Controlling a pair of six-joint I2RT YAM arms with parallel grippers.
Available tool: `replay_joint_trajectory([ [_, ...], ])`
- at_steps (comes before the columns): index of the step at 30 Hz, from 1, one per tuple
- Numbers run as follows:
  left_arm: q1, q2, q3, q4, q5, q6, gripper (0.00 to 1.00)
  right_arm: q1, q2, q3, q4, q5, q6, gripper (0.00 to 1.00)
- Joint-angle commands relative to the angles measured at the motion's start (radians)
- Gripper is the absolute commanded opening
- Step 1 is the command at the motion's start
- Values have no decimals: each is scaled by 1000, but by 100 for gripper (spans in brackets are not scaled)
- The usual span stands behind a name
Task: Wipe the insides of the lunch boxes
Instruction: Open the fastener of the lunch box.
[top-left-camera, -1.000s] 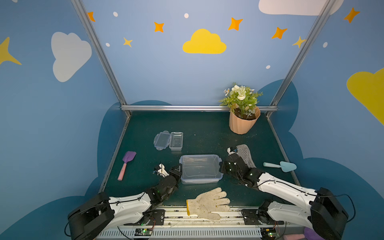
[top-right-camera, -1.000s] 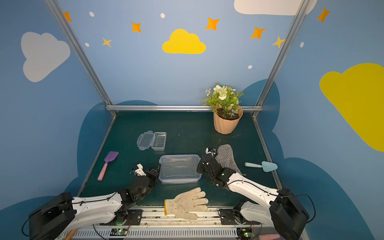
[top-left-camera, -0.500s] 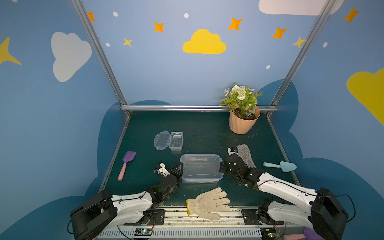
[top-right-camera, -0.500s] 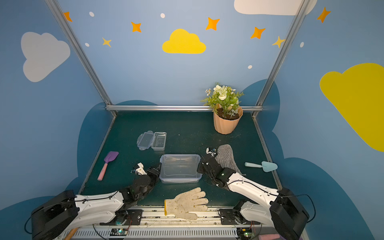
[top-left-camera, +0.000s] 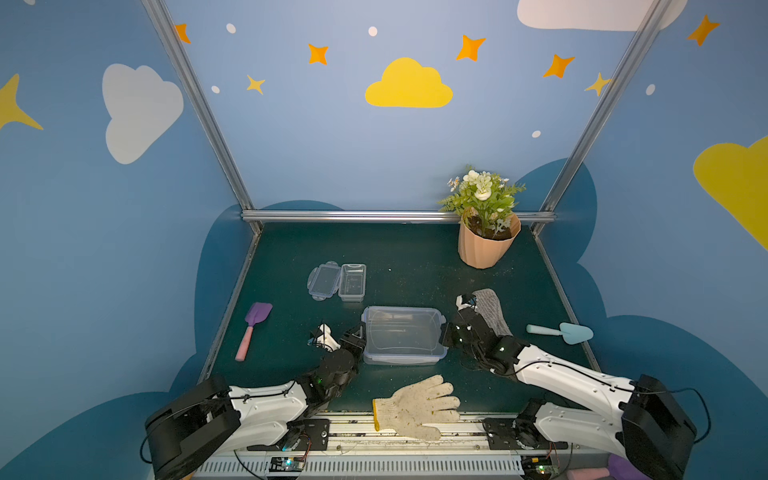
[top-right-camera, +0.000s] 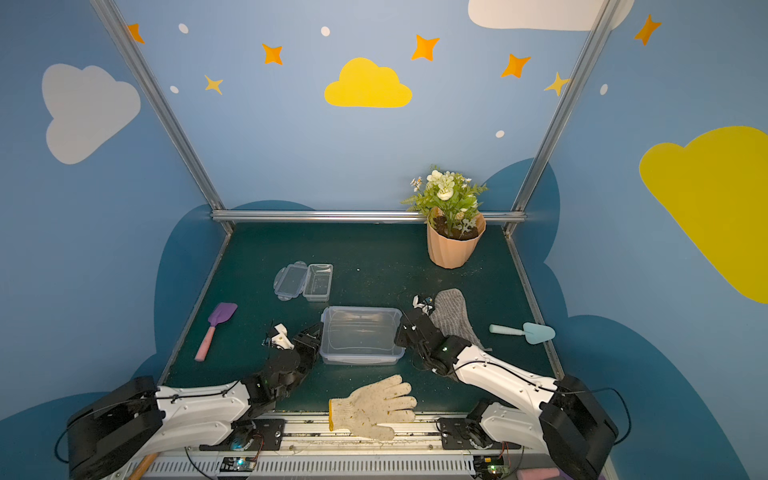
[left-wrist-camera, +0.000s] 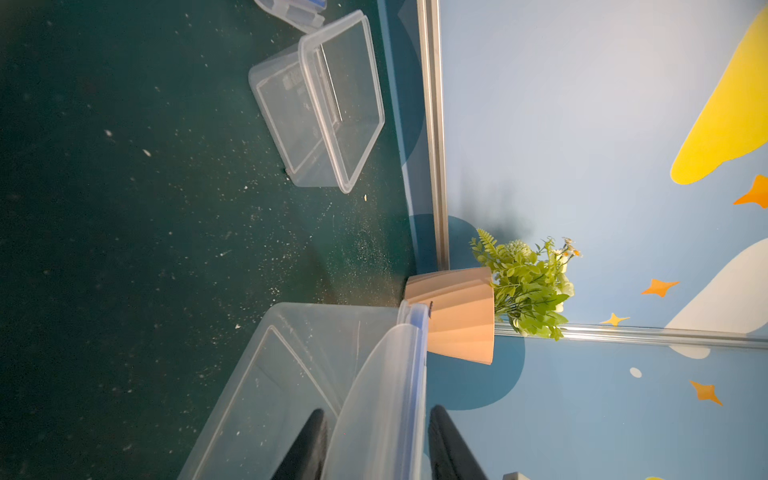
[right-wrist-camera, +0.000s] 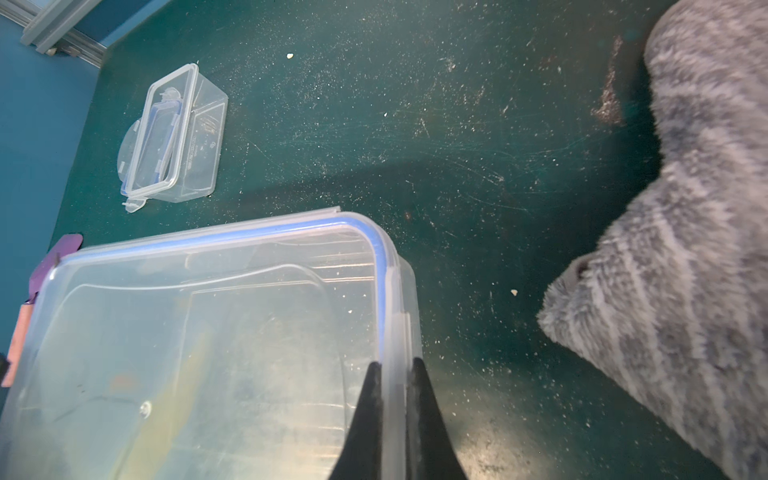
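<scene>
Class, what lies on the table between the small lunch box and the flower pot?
Nothing: between the small lunch box and the flower pot the green table is bare in both top views.

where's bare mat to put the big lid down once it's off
Widest bare patch: the back of the mat, between the small lunch box and the flower pot. Crowded: front by the glove, right side by the grey cloth and trowel, left by the spatula.
</scene>
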Motion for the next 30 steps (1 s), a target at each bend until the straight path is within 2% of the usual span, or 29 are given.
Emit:
replay_joint_trajectory([
  [1,-14,-50,36,67,36,18,39,27,51,-25,-146,-48,-28,0],
  [11,-14,-18,60,0,80,4,31,36,56,-6,-170,-35,-34,0],
  [15,-14,-10,61,-19,94,-9,22,38,49,-3,-180,-28,-36,0],
  [20,-13,-60,73,-135,97,-7,9,39,52,1,-190,-25,-36,0],
  [30,-7,-203,92,-363,114,29,6,44,77,33,-234,-12,-49,0],
])
